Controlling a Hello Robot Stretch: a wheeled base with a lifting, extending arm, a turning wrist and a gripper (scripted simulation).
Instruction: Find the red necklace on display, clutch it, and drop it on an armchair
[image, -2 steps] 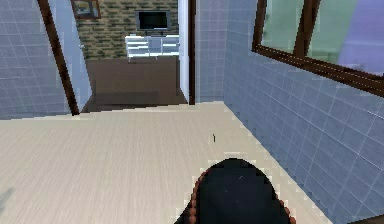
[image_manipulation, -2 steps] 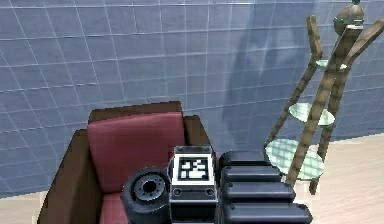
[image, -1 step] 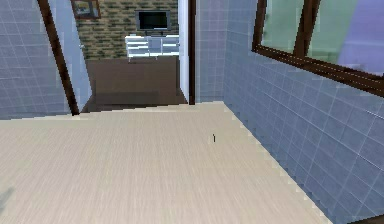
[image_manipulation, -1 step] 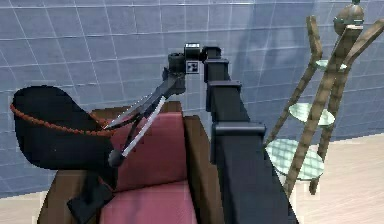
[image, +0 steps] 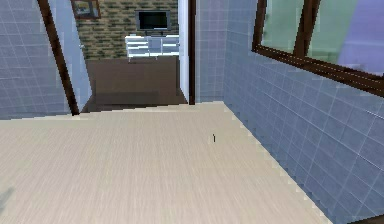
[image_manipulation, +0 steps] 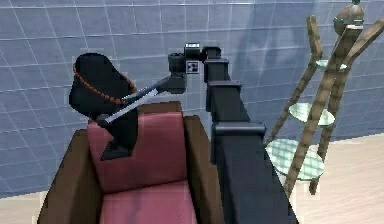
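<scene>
Red bead necklace sits on black bust stand, at back of brown armchair with red cushions. Pincer by bust; cannot tell its grip, or if it holds anything. Risk: bust lands on chair's top edge, tips off. Bust's foot maybe hidden; chair front cut off.

Forward view count: one window, one doorway, one television, one white cabinet.

Arm side view count: one armchair, one black display bust, one red necklace, one wooden stand bearing three round glass shelves.
</scene>
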